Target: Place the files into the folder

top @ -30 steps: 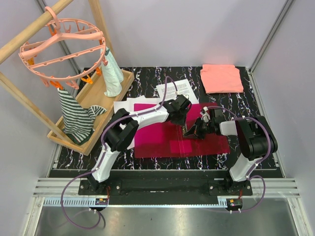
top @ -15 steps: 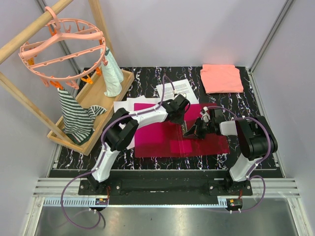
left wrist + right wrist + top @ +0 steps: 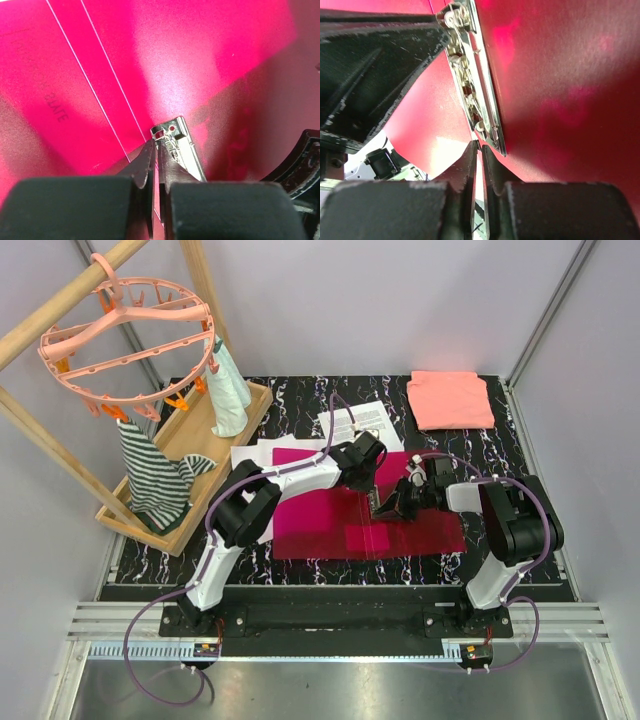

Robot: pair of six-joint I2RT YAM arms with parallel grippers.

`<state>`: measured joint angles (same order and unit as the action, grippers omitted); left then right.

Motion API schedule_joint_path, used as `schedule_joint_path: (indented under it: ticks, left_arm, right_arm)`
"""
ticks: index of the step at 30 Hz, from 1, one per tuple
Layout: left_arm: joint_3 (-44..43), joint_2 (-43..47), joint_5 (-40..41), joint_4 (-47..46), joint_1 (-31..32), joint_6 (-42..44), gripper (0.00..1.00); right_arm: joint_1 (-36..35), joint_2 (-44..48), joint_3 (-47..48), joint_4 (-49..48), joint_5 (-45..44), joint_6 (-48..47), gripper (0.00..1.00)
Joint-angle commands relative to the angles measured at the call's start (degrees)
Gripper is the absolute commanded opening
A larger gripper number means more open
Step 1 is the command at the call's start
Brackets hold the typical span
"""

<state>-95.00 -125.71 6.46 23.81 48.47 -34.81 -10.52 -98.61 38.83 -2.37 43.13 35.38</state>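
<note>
The crimson folder [image 3: 320,530] lies open and flat on the table, its metal clip [image 3: 184,150] along the spine. The files [image 3: 365,418] are white printed sheets lying behind the folder, partly under its far edge. My left gripper [image 3: 156,145] is shut, its tips [image 3: 372,496] pressed against one end of the clip; nothing shows between the fingers. My right gripper [image 3: 480,145] meets the clip's [image 3: 475,85] other end [image 3: 384,508], its fingers parted by a thin slit with nothing in it. The two grippers nearly touch over the spine.
A salmon-pink folded cloth [image 3: 450,398] lies at the back right. A wooden tray [image 3: 190,455] with a rack, a pink clip hanger [image 3: 125,340] and hanging socks stands at the left. Grey walls close in the marbled table [image 3: 520,540].
My left gripper has closed from partly open to shut at the clip. The right gripper's fingers have parted a little and its wrist has stayed in place.
</note>
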Motion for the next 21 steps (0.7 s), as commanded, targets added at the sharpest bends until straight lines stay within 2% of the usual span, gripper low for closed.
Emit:
schedule_joint_path:
  ticks: [1, 7, 10, 13, 21]
  left_arm:
    - [-0.1, 0.6, 0.9, 1.4, -0.4, 1.5, 0.0]
    - [0.0, 0.6, 0.2, 1.4, -0.5, 1.2, 0.0]
    - [0.0, 0.6, 0.1, 1.3, -0.4, 0.5, 0.0]
    - [0.2, 0.8, 0.3, 1.3, -0.5, -0.3, 0.0]
    - [1.2, 1.2, -0.3, 1.6, -0.6, -5.4, 0.0]
  right_arm:
    - [-0.2, -0.3, 3.5, 1.5, -1.7, -2.1, 0.12]
    - [-0.2, -1.0, 3.2, 0.3, -0.7, -1.5, 0.14]
    - [-0.8, -1.1, 3.3, -0.4, 0.9, -1.4, 0.22]
    - [-2.1, -0.2, 2.8, -1.1, 1.2, -1.0, 0.25]
    - [-6.5, -2.1, 1.6, -8.0, 1.8, 3.8, 0.26]
